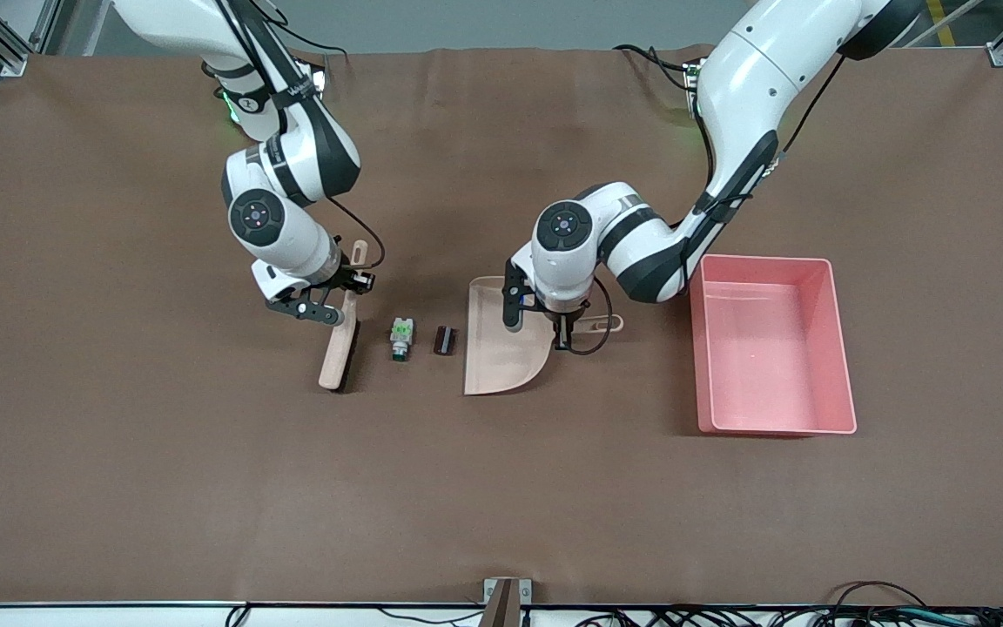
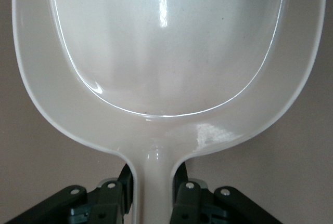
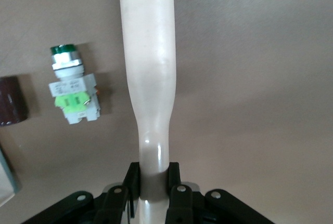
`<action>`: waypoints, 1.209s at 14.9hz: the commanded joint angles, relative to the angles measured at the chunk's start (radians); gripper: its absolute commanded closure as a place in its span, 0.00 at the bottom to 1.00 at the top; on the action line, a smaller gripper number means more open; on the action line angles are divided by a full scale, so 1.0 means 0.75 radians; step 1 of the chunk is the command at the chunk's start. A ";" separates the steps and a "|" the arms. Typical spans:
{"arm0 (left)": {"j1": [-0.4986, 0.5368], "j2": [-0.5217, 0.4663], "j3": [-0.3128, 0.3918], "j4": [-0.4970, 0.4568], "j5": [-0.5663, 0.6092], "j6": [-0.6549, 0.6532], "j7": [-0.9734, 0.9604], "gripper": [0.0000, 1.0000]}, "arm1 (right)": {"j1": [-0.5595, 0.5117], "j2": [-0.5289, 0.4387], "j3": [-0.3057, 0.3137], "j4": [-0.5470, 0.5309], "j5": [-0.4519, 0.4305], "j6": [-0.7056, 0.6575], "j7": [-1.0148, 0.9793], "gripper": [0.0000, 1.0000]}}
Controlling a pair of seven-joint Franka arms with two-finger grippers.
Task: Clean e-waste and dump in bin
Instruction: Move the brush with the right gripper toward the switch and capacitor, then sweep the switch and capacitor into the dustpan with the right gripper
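We've got the left gripper [image 1: 562,338] clamped on the dustpan [image 1: 501,344] handle, right gripper [image 1: 346,292] clamped on the brush [image 1: 340,348]. White-green part [image 1: 401,338] and dark cylinder [image 1: 443,340] sit between brush and dustpan – on the table. Pink bin [image 1: 771,348] beside the dustpan, toward the left arm's end.

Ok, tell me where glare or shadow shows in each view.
Left wrist view: bright glare streaks on the glossy dustpan. Right wrist view: a soft shine on the brush handle, and the white part casts a faint shadow. Front view: even light, short shadows beside the brush and the pink bin.
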 commanded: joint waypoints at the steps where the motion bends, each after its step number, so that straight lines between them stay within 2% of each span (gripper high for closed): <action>1: -0.025 0.028 0.008 0.039 0.035 -0.028 -0.043 0.91 | 0.058 -0.003 -0.004 -0.020 0.021 0.034 0.075 1.00; 5: -0.043 0.041 0.008 0.039 0.125 -0.028 -0.121 0.91 | 0.132 0.022 -0.004 -0.022 0.021 0.058 0.137 1.00; 11: -0.070 0.057 0.006 0.063 0.123 -0.028 -0.129 0.91 | 0.226 0.071 -0.004 -0.004 0.023 0.136 0.233 1.00; 18: -0.078 0.077 0.006 0.088 0.123 -0.028 -0.129 0.91 | 0.295 0.146 -0.002 0.107 0.054 0.130 0.262 1.00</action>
